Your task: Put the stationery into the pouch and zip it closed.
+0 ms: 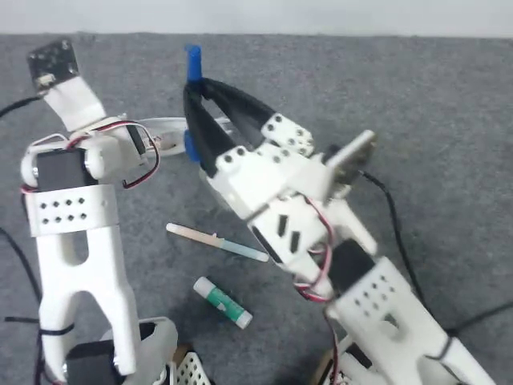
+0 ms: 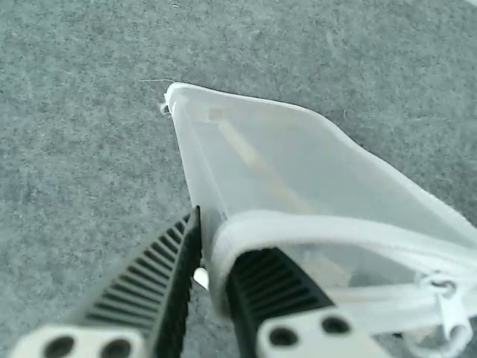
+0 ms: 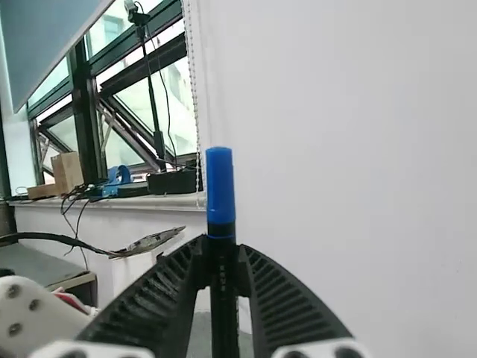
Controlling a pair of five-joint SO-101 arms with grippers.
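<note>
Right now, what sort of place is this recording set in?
Probably an office or lab room. The arms work on a grey carpet-like surface. The right wrist view shows a plain white wall, tall windows and a cluttered sill with a cardboard box.

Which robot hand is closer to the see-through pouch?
Left. The left gripper is pinching the rim of the pouch, with one finger inside the opening. The right gripper is just beside the pouch, holding the blue marker.
</note>
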